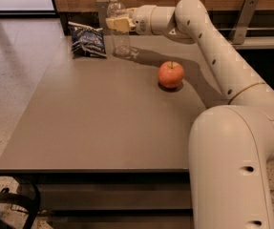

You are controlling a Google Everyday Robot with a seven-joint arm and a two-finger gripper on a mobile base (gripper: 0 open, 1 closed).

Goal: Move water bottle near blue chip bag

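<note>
- Water bottle: seen upright near the far edge of the desk, towards the far left corner. Whether its base rests on the surface or hangs just above cannot be told.
- Claw: closed on the water bottle's upper body, below the white cap, approached from the bottle's right side.
- Blue chip bag: standing upright by the far left corner, just beside the bottle on its left; a narrow gap is judged to remain.
- Risk 1: toppling on release is judged likely if the base is not flat on the desk. The bottle is tall, light and held high.
- Risk 2: the bag could be shoved if the bottle is carried further left.
- Risk 3: the bottle could be knocked over by a finger when the claw is drawn back.
- Apple: well apart, towards the right edge; no interference expected.
- Arm pose: raised from the near right corner, bent at the elbow, forearm stretched leftwards along the far edge, wrist roughly level.
</note>
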